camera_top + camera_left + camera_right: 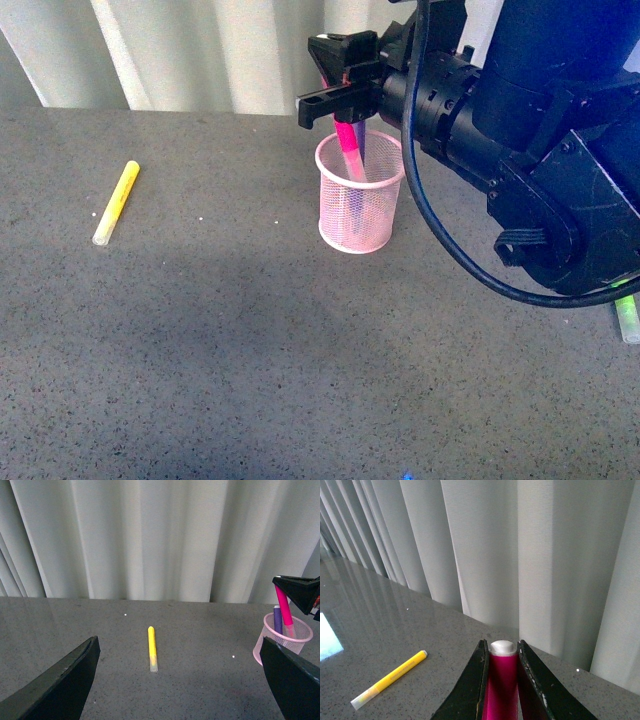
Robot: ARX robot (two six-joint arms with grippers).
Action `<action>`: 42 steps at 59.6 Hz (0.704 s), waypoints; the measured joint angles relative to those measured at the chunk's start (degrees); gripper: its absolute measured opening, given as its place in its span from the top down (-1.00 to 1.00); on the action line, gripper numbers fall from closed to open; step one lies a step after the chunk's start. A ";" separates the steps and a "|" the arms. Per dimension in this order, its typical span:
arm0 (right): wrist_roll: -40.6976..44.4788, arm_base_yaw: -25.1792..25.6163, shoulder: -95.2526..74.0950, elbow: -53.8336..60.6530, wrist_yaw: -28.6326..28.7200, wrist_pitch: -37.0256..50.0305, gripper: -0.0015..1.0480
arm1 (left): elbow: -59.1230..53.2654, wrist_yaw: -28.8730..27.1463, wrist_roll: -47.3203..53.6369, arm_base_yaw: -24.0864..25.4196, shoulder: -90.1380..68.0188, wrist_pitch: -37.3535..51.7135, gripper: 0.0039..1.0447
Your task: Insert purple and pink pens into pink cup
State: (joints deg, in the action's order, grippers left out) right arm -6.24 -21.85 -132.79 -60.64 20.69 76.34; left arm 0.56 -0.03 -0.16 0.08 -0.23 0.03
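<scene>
The pink cup [360,195] stands at the table's middle back; it also shows in the left wrist view [285,641]. My right gripper [345,95] is shut on the pink pen [351,150], held upright with its lower end inside the cup. In the right wrist view the pink pen [502,680] sits clamped between the black fingers [470,685]. The purple pen [278,620] stands inside the cup beside it. My left gripper [185,680] is open and empty, well left of the cup, with its fingers [60,685] wide apart.
A yellow marker [116,202] lies on the grey table [250,350] at the left; it also shows in the left wrist view [152,648] and the right wrist view [387,679]. A green marker [627,318] lies at the right edge. White curtains [200,50] hang behind.
</scene>
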 joint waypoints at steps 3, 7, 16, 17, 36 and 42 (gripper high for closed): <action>0.00 0.28 0.00 0.24 -0.02 0.33 0.64 | 0.00 0.00 0.00 0.00 0.00 0.00 -0.88; -0.02 0.59 0.04 0.50 0.00 0.44 0.30 | 0.00 0.00 0.00 0.00 0.00 0.00 -0.88; -0.04 0.83 0.46 1.05 0.00 0.55 -0.21 | 0.00 0.00 0.00 0.00 0.00 0.00 -0.88; -0.04 0.83 0.50 1.07 0.00 0.55 -0.24 | 0.00 0.02 0.00 0.00 0.00 0.00 -0.88; -0.02 1.22 3.32 1.84 -0.68 0.42 -0.86 | 0.00 0.00 0.00 0.00 0.00 0.00 -0.88; -0.02 1.55 6.10 2.56 -1.31 -0.20 -0.87 | 0.00 0.00 0.00 0.00 0.00 0.00 -0.88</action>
State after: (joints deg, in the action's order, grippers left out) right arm -6.26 -20.29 -126.69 -58.08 19.38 76.14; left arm 0.56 -0.03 -0.16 0.08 -0.23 0.03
